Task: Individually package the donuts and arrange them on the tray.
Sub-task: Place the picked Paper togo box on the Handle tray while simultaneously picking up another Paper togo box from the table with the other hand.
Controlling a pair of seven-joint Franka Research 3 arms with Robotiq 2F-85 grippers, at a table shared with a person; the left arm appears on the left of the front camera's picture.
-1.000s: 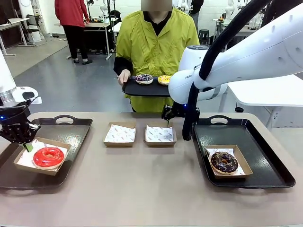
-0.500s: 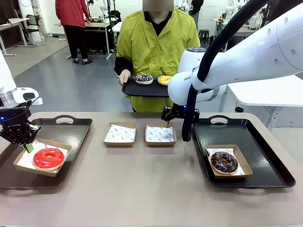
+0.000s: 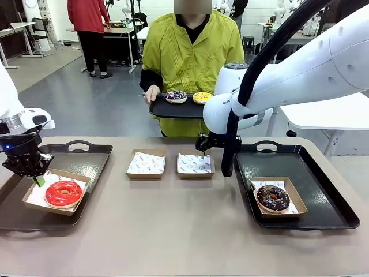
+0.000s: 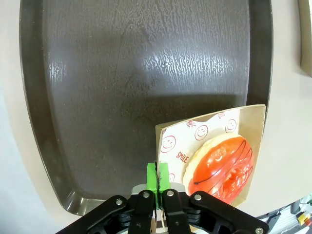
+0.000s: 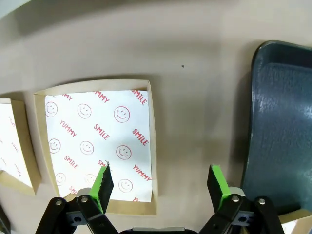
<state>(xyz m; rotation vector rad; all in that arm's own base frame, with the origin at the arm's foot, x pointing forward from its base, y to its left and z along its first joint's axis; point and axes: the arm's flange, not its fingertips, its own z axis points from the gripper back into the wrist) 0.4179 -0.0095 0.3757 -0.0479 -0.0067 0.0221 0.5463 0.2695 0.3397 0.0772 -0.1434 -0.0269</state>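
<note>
A red donut (image 3: 63, 194) lies in a brown cardboard box (image 3: 36, 202) on the left tray (image 3: 86, 164). My left gripper (image 3: 37, 179) is shut on that box's left edge; in the left wrist view the green pads (image 4: 157, 175) pinch the rim of the box (image 4: 248, 122) beside the red donut (image 4: 222, 165). A chocolate donut (image 3: 273, 198) sits boxed on the right tray (image 3: 323, 190). My right gripper (image 3: 203, 151) hangs open over an empty lined box (image 3: 195, 164); its wrist view has the gripper (image 5: 160, 183) over that box (image 5: 97, 141). A purple donut (image 3: 176, 96) and a yellow donut (image 3: 201, 97) lie on a tray held by the person.
A second empty lined box (image 3: 146, 163) stands left of the first at the table's middle. The person in a yellow jacket holds the small black tray (image 3: 173, 109) beyond the table's far edge. Bare tabletop (image 3: 173, 231) runs along the front between the two trays.
My left gripper has dragged the box with the red donut a little to the right on the left tray. The right arm has come down slightly over the empty box.
</note>
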